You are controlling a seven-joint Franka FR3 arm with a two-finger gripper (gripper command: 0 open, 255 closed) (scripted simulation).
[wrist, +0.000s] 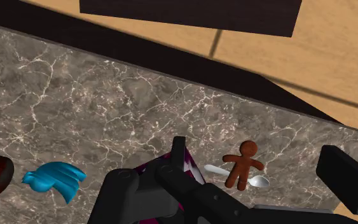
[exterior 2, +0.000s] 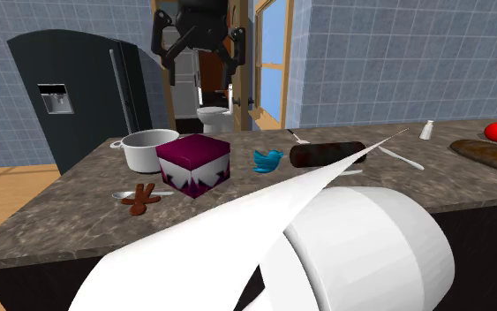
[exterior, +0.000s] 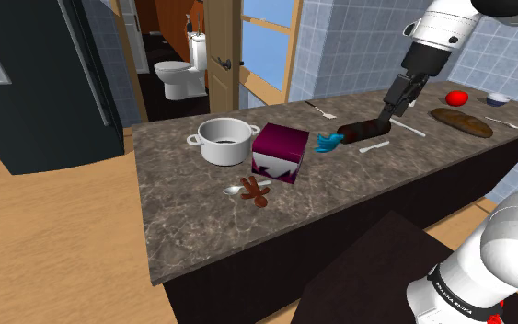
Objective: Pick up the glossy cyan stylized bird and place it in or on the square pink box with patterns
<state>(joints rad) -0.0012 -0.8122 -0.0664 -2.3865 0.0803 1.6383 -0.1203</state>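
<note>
The glossy cyan bird (exterior: 332, 141) (exterior 2: 267, 160) (wrist: 53, 179) stands on the marble counter, just to the shoulder view's right of the pink-magenta patterned box (exterior: 279, 154) (exterior 2: 193, 163). In the wrist view a corner of the box (wrist: 179, 157) peeks out behind the hand. My black gripper (exterior: 384, 116) (exterior 2: 198, 42) (wrist: 234, 188) hangs above the counter, up and to the shoulder view's right of the bird, over a dark bottle (exterior: 362, 131). Its fingers (exterior 2: 161, 40) stand wide apart with nothing between them.
A white pot (exterior: 222, 140) sits left of the box in the shoulder view. A gingerbread man (exterior: 253, 191) (wrist: 243, 164) and a spoon (exterior: 234, 190) lie in front. A bread loaf (exterior: 462, 121), a red tomato (exterior: 456, 98), a bowl (exterior: 498, 98) and cutlery lie at the right end.
</note>
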